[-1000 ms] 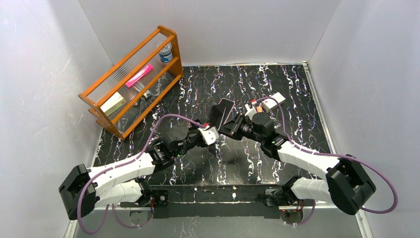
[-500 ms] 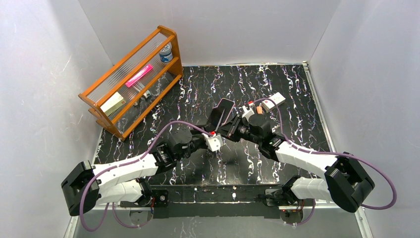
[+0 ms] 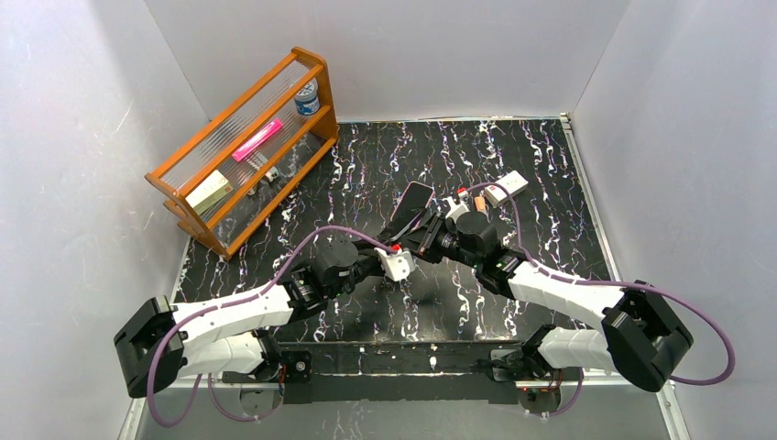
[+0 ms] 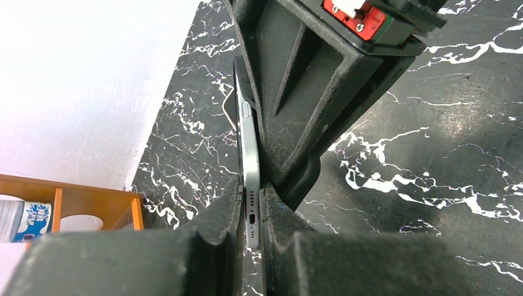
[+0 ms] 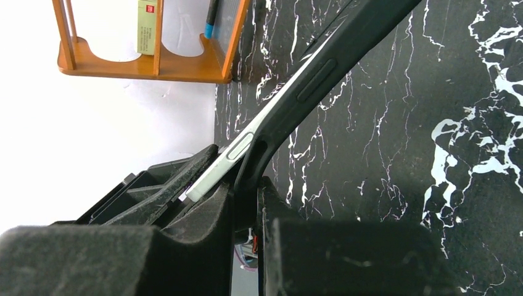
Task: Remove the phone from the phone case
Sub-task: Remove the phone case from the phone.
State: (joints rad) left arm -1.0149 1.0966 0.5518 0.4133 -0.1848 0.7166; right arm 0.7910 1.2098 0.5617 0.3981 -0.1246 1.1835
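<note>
A silver phone (image 4: 249, 148) in a black phone case (image 5: 327, 61) is held tilted above the middle of the table (image 3: 410, 207). My left gripper (image 4: 251, 213) is shut on the phone's bare lower end, where the charging port shows. My right gripper (image 5: 247, 197) is shut on the case's loose lower edge, which has peeled away from the phone's silver side (image 5: 229, 154). In the top view the left gripper (image 3: 404, 244) and right gripper (image 3: 425, 231) meet nose to nose under the phone. The upper part of the phone sits inside the case.
A wooden rack (image 3: 243, 151) with a pink item, a small jar and a box stands at the back left. A small white box (image 3: 507, 186) lies on the black marbled table (image 3: 550, 165) behind the right arm. White walls close three sides.
My left gripper has closed from open onto the phone's lower end. The left arm has shifted slightly right and nearer. The right gripper keeps its grip on the case.
</note>
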